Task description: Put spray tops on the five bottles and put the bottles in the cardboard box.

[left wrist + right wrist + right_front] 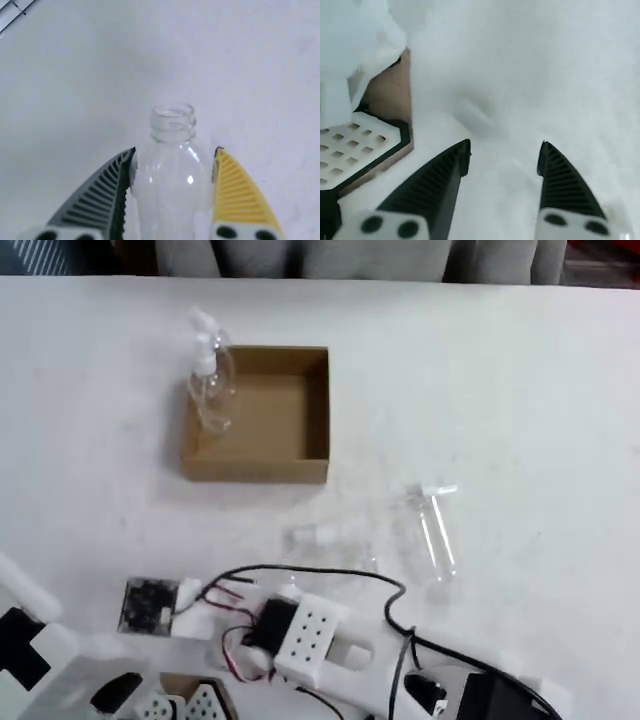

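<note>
The table [500, 390] was lit brightly and evenly from above, and its white surface was washed out almost to blankness in all three views. Only soft shadows were cast: a pale one at the foot of the cardboard box [258, 468] and a deeper one along its inner walls. The lying bottle [436, 535] was set off from the table by thin glints alone. A small point of glare was caught on the held bottle [172, 175]. In the right wrist view one corner was blown out to plain white.
</note>
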Controlling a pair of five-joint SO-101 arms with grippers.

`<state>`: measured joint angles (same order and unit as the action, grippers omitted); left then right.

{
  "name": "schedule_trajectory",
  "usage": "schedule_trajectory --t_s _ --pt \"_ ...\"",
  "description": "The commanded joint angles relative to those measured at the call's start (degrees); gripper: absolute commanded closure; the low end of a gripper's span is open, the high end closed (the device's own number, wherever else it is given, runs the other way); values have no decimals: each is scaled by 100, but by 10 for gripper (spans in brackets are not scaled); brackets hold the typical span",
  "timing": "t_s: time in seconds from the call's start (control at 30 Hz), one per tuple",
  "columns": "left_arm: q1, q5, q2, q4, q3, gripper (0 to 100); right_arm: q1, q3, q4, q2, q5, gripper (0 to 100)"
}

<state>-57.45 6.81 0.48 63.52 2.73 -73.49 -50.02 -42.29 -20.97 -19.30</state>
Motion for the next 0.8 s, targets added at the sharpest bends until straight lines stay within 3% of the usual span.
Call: schedule_trajectory --t_s 0.0,0.13,0.77 --pt "-48 26 -224 -141 237 980 48 53 338 189 97 801" --pt "-48 26 -224 -141 237 980 75 79 541 532 519 801" --pt "-48 26 -224 -141 237 980 356 369 866 1288 510 804"
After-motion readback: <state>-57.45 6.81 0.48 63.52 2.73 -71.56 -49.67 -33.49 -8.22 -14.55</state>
